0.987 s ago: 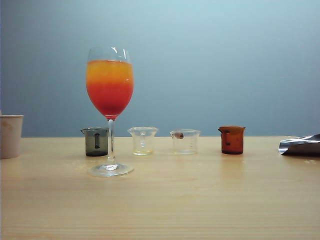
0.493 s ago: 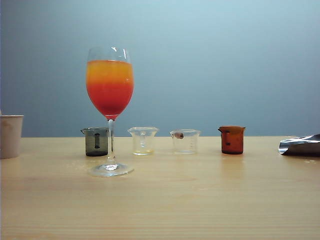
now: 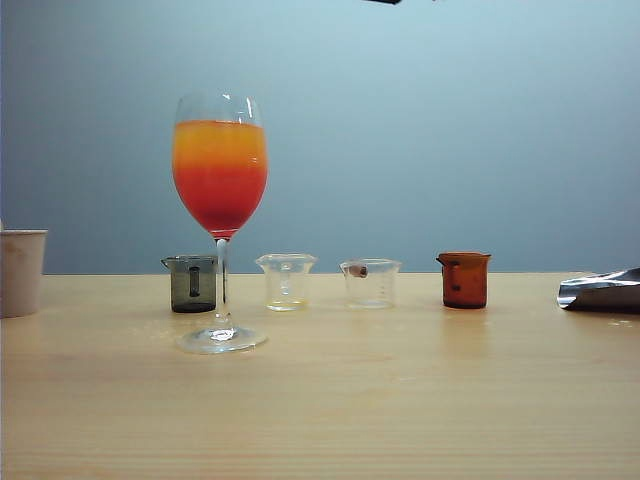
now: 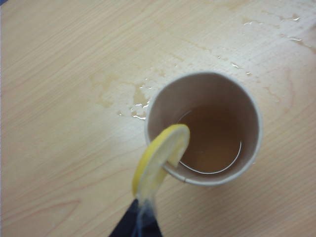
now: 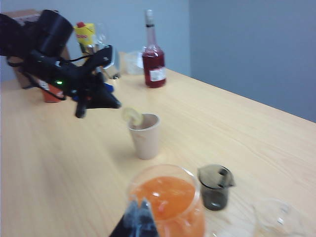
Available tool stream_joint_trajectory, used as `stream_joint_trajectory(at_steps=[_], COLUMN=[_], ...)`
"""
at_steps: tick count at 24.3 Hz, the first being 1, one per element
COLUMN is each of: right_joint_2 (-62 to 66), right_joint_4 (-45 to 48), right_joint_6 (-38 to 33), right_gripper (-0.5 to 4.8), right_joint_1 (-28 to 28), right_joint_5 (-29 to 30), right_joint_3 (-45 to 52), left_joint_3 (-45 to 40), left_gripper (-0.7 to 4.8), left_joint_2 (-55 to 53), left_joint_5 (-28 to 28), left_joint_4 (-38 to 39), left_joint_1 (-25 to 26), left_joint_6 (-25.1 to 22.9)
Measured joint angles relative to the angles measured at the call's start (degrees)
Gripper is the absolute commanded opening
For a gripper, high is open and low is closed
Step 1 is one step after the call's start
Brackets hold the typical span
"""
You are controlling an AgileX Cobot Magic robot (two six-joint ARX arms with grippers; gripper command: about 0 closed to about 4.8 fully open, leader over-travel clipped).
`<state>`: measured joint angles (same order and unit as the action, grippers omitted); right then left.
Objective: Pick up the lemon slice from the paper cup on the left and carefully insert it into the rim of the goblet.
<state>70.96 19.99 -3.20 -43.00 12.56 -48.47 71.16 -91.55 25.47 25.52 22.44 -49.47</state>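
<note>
The lemon slice [image 4: 160, 160] sits on the paper cup's rim near the tip of the left claw [image 4: 140, 217], which is clenched on nothing. In the left wrist view the slice stands on edge on the rim of the paper cup [image 4: 249, 106], half above the cup's mouth and half outside it. The cup holds a little pale liquid at the bottom. From the right wrist view the slice [image 5: 132, 116] shows at the cup's [image 5: 145, 136] rim, at about 10 o'clock from the cup, with the left claw [image 5: 106, 101] and its dark arm beside it.

There are small wet spots on the bench [image 4: 59, 74] close to the cup. The wood around the cup is otherwise bare on every side that shows.

The goblet [image 3: 220, 200] stands upright with an orange over red drink. In the exterior view the cup [image 3: 20, 272] is at the far left edge, at about 9 o'clock from the goblet, well apart from it. The right claw [image 5: 139, 217] hangs well above the goblet and off to its right; its dark tips look close together, but I cannot tell if it is clenched.

Behind the goblet's stem stands a grey beaker [image 3: 192, 283]. Then come two clear beakers [image 3: 286, 281], a brown beaker [image 3: 464, 279] and a shiny foil bag [image 3: 600, 290] at the right edge. A red bottle [image 5: 153, 54] stands far back on the bench.
</note>
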Motion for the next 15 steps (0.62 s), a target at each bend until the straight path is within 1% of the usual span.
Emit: stream_joint_trajectory(at_steps=[2,3,5,6,8,9,15], right_joint_2=[0.3,0.3,0.3,0.3,0.6,0.7,1.6], right_joint_4=[-0.8,-1.0,-1.0,-1.0,-1.0,-1.0,-1.2], right_joint_6=[0.0,0.0,0.0,0.0,0.0,0.0,0.0], right_gripper=[-0.05,-0.05,-0.05,-0.05,-0.05,-0.05,-0.05], right_joint_1=[-0.2,-0.3,-0.4,-0.4,-0.2,-0.2,-0.2], right_joint_5=[-0.4,-0.3,-0.3,-0.3,-0.3,-0.4,-0.3], right_joint_3=[0.0,0.0,0.0,0.0,0.0,0.0,0.0], left_joint_3=[0.0,0.0,0.0,0.0,0.0,0.0,0.0], left_gripper=[0.01,0.38,1.40,2.25,2.88,3.01,3.01], left_joint_2=[-0.3,-0.3,-0.2,-0.2,-0.2,-0.2,-0.9], left_joint_5=[0.0,0.0,0.0,0.0,0.0,0.0,-0.4], left_joint_4=[0.1,0.0,0.0,0.0,-0.5,-1.1,-5.7], left_joint_1=[0.0,0.0,0.0,0.0,0.0,0.0,0.0], left_joint_6=[0.0,0.0,0.0,0.0,0.0,0.0,0.0])
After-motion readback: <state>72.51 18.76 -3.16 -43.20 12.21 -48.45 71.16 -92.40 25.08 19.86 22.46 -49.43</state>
